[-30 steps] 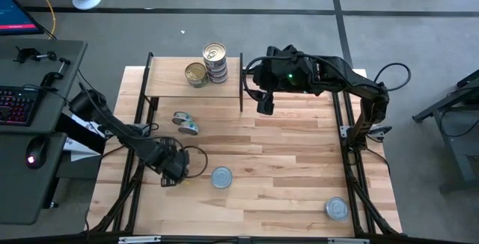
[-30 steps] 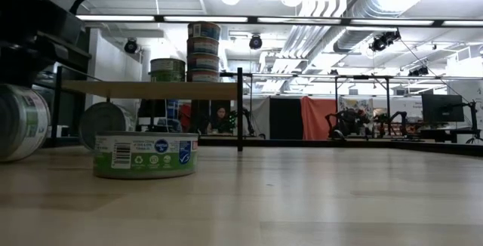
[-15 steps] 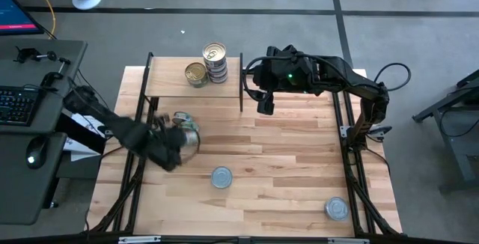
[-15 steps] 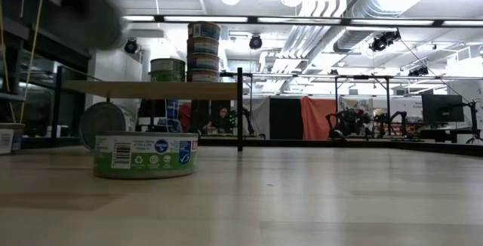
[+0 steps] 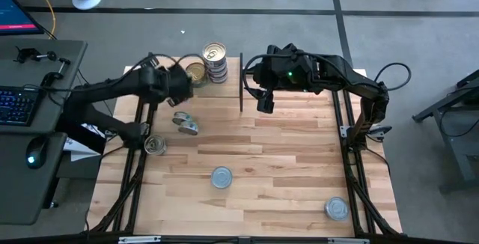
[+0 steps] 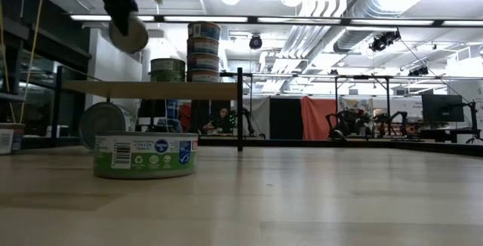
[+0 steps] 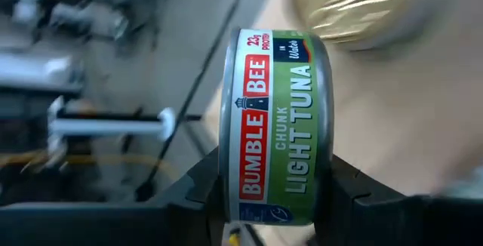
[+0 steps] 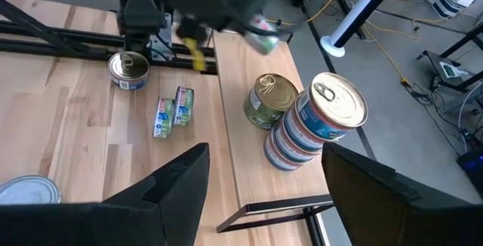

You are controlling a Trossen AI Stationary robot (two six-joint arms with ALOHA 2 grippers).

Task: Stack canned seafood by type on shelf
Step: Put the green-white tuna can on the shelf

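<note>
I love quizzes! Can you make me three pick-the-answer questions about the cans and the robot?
1. Where is the tall stack of cans?
A. on the shelf
B. on the floor
C. at the table's front edge

2. What colour is the label of the can in the left end effector?
A. red
B. green
C. purple

3. What is the right end effector doing?
A. squeezing a can
B. lying on the table
C. open, holding nothing

Answers:
1. A, the stack stands on the shelf beside one gold-topped can.
2. B, the left wrist view shows a green tuna label.
3. C, its fingers stand apart with no can between them.
</note>
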